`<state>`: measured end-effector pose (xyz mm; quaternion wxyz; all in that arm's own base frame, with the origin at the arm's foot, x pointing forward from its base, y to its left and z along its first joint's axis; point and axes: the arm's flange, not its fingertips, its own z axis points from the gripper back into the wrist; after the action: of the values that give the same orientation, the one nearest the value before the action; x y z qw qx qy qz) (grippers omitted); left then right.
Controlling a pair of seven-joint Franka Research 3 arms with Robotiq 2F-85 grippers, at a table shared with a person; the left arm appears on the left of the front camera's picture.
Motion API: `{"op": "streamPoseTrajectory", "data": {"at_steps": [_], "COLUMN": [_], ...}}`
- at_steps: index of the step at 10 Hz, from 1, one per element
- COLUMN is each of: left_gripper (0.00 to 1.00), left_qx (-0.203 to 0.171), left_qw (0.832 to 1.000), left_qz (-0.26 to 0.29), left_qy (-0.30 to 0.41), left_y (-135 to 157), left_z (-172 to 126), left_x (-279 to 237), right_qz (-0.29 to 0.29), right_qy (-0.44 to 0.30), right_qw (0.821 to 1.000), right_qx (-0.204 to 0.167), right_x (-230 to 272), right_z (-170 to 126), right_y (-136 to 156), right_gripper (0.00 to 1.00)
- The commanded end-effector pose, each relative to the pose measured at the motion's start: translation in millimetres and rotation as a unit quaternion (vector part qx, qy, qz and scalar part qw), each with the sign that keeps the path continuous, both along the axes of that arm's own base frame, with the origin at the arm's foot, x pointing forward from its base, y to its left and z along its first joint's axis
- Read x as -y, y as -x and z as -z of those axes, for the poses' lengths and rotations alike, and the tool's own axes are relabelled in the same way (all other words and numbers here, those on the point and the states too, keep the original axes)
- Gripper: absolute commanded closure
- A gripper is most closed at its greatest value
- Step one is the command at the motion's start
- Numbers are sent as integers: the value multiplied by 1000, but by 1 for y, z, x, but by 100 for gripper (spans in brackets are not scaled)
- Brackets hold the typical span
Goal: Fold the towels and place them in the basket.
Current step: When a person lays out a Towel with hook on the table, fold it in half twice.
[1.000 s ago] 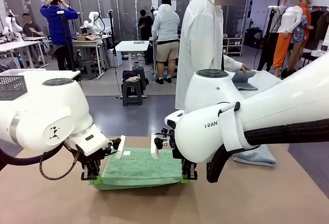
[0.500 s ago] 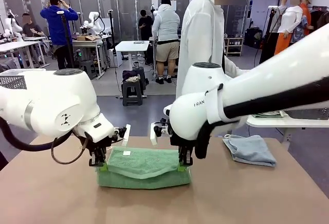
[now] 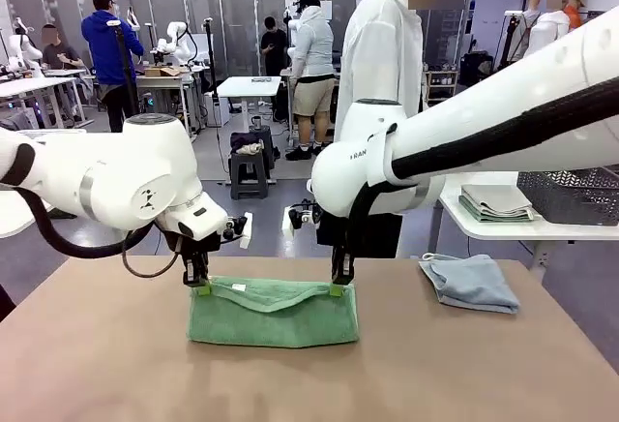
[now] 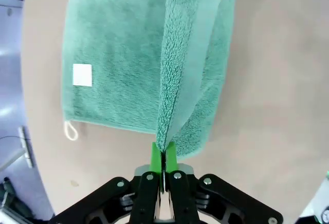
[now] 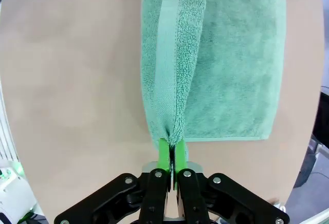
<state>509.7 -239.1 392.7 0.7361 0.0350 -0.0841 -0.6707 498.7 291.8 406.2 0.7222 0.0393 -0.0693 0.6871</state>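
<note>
Front view: my left end effector [image 3: 201,287] and right end effector [image 3: 336,289] each pinch one lifted corner of the mint green towel [image 3: 273,317] (lower layer flat on the desk [image 3: 97,364]).

Right gripper [image 5: 170,149] with black fingers and green pads pinching one corner of a mint green terry towel [image 5: 231,64], lifted edge running straight ahead, rest spread on tan table [image 5: 72,80] beyond
</note>
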Motion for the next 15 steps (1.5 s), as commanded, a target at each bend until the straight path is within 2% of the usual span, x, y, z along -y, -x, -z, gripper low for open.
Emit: {"op": "streamPoseTrajectory", "data": {"at_steps": [1, 4, 7, 8, 12, 15], "left_gripper": [96, 96, 96, 96, 96, 96], "left_qx": [-12, 9, -5, -2, 4, 1], "left_qw": [1000, 1000, 1000, 1000, 999, 999], "left_qz": [0, -5, -12, -13, -38, -52], "left_qy": [4, 13, 8, 9, 7, 7], "left_y": [-38, -77, -95, -104, -120, -123], "left_z": [3, 3, 9, 16, 34, 38], "left_x": [2, 5, 6, 8, 2, -5], "right_qz": [5, 16, 21, 16, 46, 60], "right_qy": [4, 11, 0, 1, 14, 14], "right_qw": [1000, 1000, 999, 1000, 999, 998], "right_qx": [-16, -15, -30, -22, -11, -18], "right_x": [-7, -1, 5, 8, 15, 22], "right_z": [-1, 6, 21, 27, 43, 49], "right_y": [-27, -64, -86, -97, -115, -117], "right_gripper": [96, 96, 96, 96, 96, 96]}}
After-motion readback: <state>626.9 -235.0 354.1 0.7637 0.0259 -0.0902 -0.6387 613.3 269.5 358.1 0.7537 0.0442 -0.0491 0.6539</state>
